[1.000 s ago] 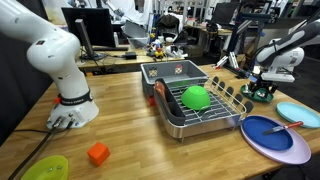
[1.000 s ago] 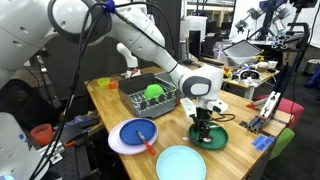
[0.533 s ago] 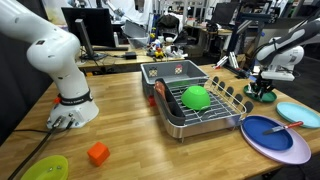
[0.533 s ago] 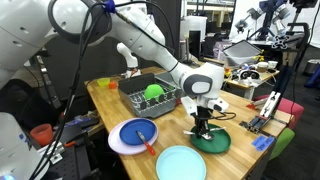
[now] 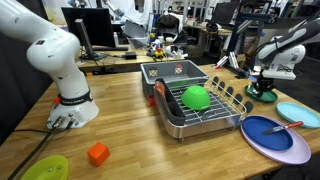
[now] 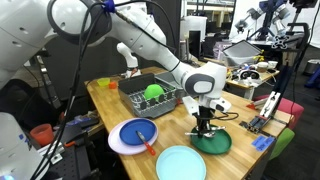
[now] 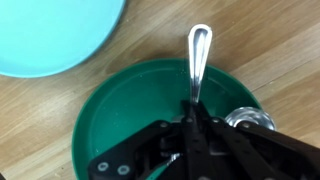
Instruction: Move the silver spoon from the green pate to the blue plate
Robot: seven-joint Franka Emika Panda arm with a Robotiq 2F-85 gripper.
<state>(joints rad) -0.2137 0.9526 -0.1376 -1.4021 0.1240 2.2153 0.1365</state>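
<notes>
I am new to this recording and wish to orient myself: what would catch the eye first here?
In the wrist view, the jaws stand closed on the silver spoon over the green plate, with a turquoise plate just beside it. In an exterior view, a bright green bowl sits in the metal dish rack at mid-table.

1. The claw (image 7: 190,108) is all black, fingers and linkages alike, on a white arm (image 6: 205,80).
2. Right under it is the green plate (image 7: 120,115), a deep, plain green with no pattern.
3. Off the claw's tips is the silver spoon (image 7: 198,55), shiny with pale glints.
4. Past the green rim there's a pale turquoise plate (image 7: 50,30), plain too.
5. The table (image 7: 280,50) is light wood with streaky grain.
6. Farther from the claw, in an exterior view, sits the blue plate (image 6: 128,130), a strong blue on a larger lavender plate.
7. Beyond that, a bright green bowl (image 6: 153,92) sits in a grey wire rack (image 6: 135,103).
8. Well away from the claw are an orange block (image 5: 97,153) and a lime-yellow bowl (image 5: 45,168).
</notes>
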